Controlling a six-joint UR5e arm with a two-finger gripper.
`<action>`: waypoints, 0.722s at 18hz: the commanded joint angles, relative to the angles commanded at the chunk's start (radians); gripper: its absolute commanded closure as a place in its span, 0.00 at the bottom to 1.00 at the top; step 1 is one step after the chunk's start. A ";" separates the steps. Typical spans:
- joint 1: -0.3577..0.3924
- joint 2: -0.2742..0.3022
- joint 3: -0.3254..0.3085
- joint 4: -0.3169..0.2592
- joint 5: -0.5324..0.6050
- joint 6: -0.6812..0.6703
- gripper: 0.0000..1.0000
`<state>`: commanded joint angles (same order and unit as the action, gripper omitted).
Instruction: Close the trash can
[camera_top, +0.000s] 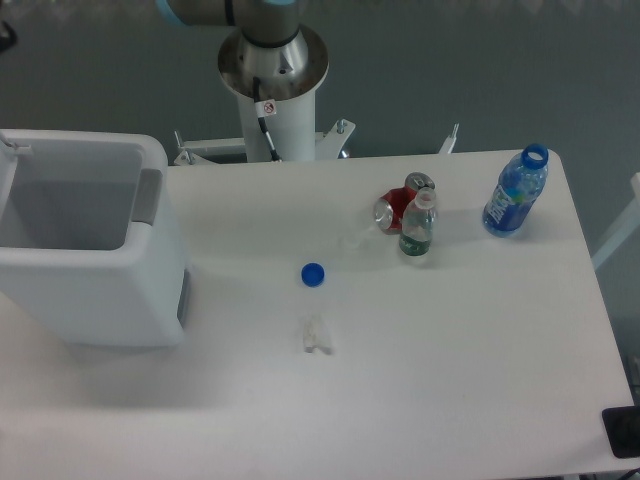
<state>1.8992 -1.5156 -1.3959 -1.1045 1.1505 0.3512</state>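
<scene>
Trash can open; lid closure pending.
The trash can (90, 250) sits at the bench's (450, 380) 9 o'clock edge, cavity exposed. Its lid is not identifiable and is probably out of frame left. The tool is out of view; its state cannot be told. Recommended: approach from 9 o'clock, push the lid over slowly.

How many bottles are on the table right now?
2: a small clear bottle with a white cap beside the red can, and a blue capped bottle near the far right corner. None appears hidden.
</scene>
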 joint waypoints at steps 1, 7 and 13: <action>-0.009 0.000 0.000 0.000 0.002 0.008 1.00; -0.109 -0.028 0.000 -0.008 0.135 0.069 1.00; -0.192 -0.060 0.000 -0.012 0.253 0.071 1.00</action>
<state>1.7074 -1.5754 -1.3959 -1.1167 1.4035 0.4218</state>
